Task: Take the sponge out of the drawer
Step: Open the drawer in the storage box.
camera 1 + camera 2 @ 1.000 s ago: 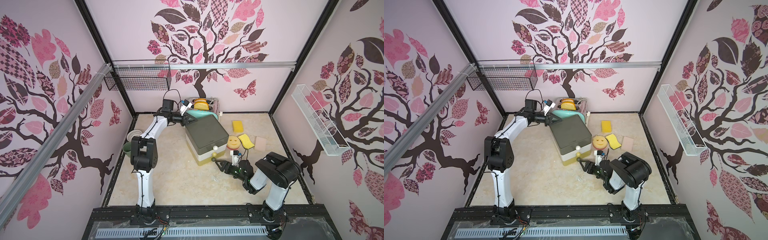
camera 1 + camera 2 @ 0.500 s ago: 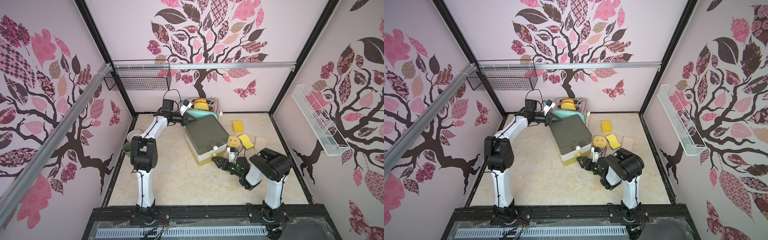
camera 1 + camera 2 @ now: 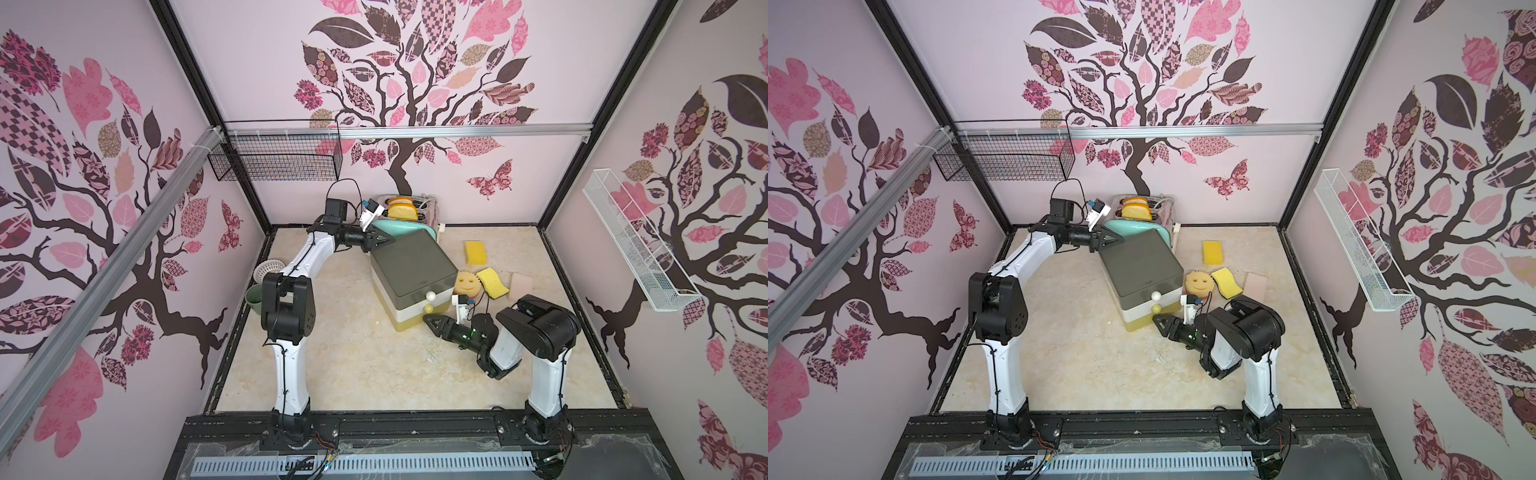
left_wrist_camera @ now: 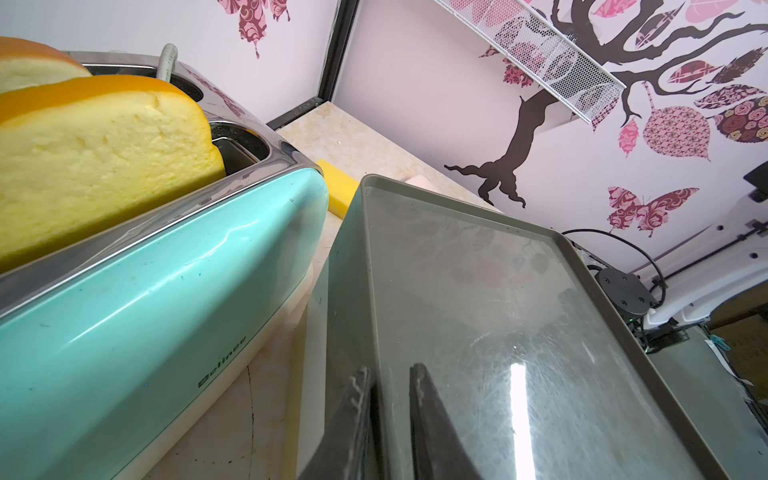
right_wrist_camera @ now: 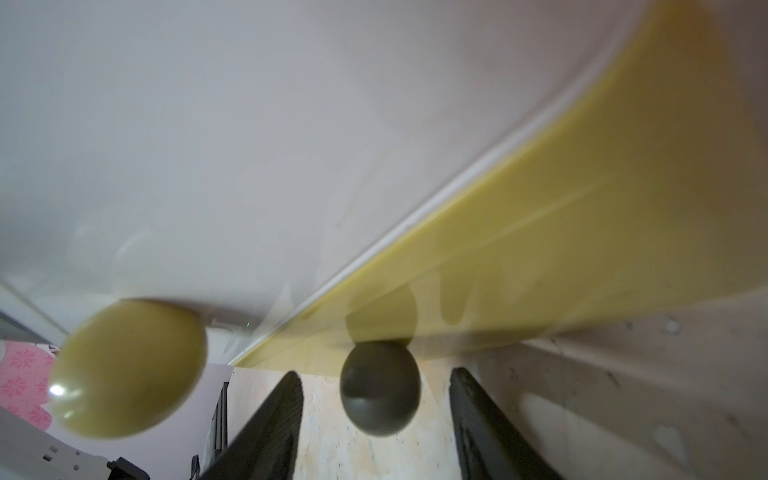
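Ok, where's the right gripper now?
In both top views the right gripper sits at the drawer unit's front, low by the yellow drawer; the right wrist view shows its open jaws straddling the dark knob.

drawer unit (image 3: 409,266) | grey top, white and yellow drawers | all shut | mid-table

Both top views look down on the whole table (image 3: 353,365) from above its front edge. My wrist cameras hug the drawer unit (image 4: 498,311).
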